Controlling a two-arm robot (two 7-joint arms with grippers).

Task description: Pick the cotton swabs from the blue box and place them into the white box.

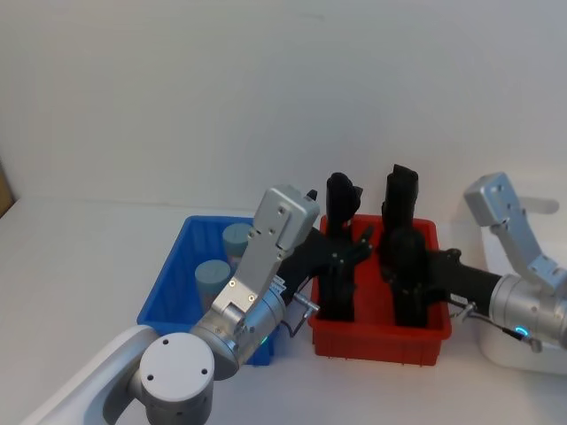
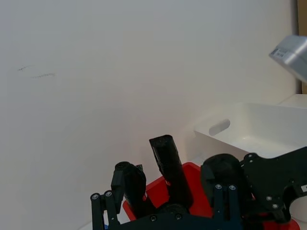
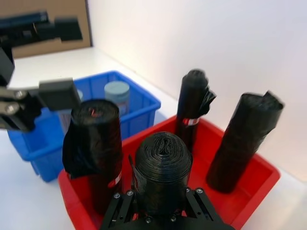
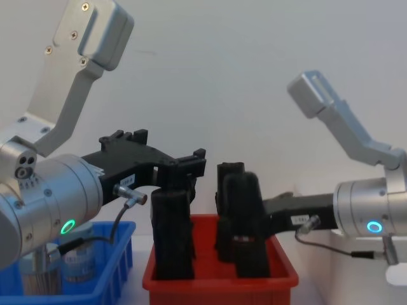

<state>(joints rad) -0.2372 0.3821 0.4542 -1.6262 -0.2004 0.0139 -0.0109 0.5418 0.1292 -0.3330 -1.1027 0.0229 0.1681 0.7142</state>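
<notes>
1. Since the cotton swabs (image 1: 213, 277) stand upright inside the blue box (image 1: 164, 297), the pick is judged not yet made. Two grey-blue lids are counted there. The blue box sits just beside the red bin (image 1: 376, 341), on the bin's left.
2. The white box (image 1: 496, 350) is placed just beside the red bin on its right and is taller than the bin.
3. The left hand (image 1: 357, 250) is held over the left half of the red bin, close to the black cylinders (image 3: 194, 105). Its fingers (image 2: 103, 207) are spread apart and nothing is gripped. It is off the blue box.
4. The right hand (image 3: 160, 197) is reached into the red bin from the right, up against the front cylinder. It is clamped on that cylinder.
5. Handling, as a judgement: the jars are taken to be light, rigid and smooth-walled, so slip is likely under a weak squeeze. A grasp from above is advised, across the clear body just under the lid. The lid itself is best avoided, as it may pop off.
6. Side access low down is blocked by the blue box's sloped walls.
7. Obstructions: four tall black cylinders stand in the red bin, directly between pick and drop. They look like soft wrapped rolls and are judged easy to topple. A jar would have to be carried above them, and the right arm is also parked across that path.
</notes>
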